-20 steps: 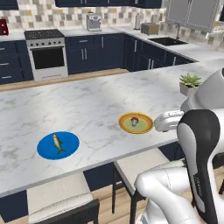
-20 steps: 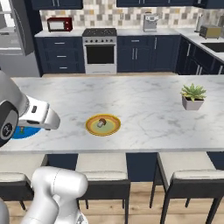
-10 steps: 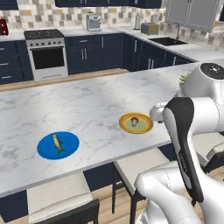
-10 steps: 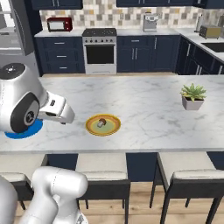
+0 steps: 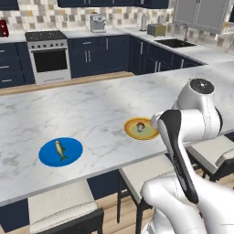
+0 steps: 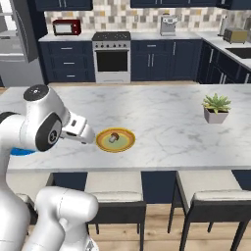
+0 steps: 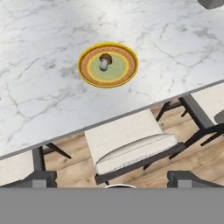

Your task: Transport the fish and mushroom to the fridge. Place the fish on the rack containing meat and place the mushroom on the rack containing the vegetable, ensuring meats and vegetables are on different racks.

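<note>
Nearest the base, cushioned stools (image 7: 131,144) stand tucked under the counter (image 5: 100,109) edge; on the marble just beyond, a blue plate (image 5: 61,152) holds the fish (image 5: 60,149), lying flat at the plate's middle; to its right, well apart, a yellow plate (image 5: 139,129) carries the mushroom (image 7: 104,61), cap up, a little off centre; both plates sit near the counter's near edge. In the right base view the blue plate shows only as a sliver behind the arm, and a potted plant (image 6: 216,108) stands farther right on the counter. Beyond the counter, the stove (image 6: 112,57) and dark cabinets line the back wall, with a red microwave (image 6: 67,27) on the worktop to the stove's left.

The arm is folded high over the near edge, its hand beside the yellow plate and looking down on it from above the stools; the fingertips show at the bottom corners of the hand view, spread wide apart.

Since a second ago the arm has swung up and across, and its bulk now hides the plant in the left base view; plates, fish and mushroom lie unmoved.
</note>
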Robot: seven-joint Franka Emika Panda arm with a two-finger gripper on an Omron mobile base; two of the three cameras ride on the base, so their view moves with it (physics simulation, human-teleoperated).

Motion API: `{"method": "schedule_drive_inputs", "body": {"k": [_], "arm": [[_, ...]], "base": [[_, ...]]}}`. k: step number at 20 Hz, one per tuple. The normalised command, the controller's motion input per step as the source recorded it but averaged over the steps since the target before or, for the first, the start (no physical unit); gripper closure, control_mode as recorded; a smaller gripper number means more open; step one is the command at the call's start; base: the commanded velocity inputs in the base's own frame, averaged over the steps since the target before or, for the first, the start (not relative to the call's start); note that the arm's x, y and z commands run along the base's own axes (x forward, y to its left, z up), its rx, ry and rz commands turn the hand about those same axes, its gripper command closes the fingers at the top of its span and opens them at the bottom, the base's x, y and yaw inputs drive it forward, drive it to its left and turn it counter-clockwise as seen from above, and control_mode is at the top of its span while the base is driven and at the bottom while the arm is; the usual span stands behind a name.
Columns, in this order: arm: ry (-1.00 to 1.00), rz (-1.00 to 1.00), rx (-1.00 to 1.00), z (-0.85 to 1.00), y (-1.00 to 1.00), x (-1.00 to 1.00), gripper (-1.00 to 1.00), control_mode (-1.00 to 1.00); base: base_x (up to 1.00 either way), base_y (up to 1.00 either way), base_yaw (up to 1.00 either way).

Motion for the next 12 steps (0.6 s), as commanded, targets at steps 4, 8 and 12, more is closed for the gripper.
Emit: {"method": "schedule_drive_inputs", "body": {"k": [4,8,12], "arm": [[0.04,-0.03,0.0,-0.38,-0.07,0.56,-1.0,-1.0],[0.1,0.0,0.0,-0.32,-0.07,0.54,-1.0,-1.0],[0.11,0.0,0.0,-0.41,-0.02,0.45,-1.0,-1.0]], "base": [[0.0,0.0,0.0],[0.0,0.0,0.0],[0.0,0.0,0.0]]}}
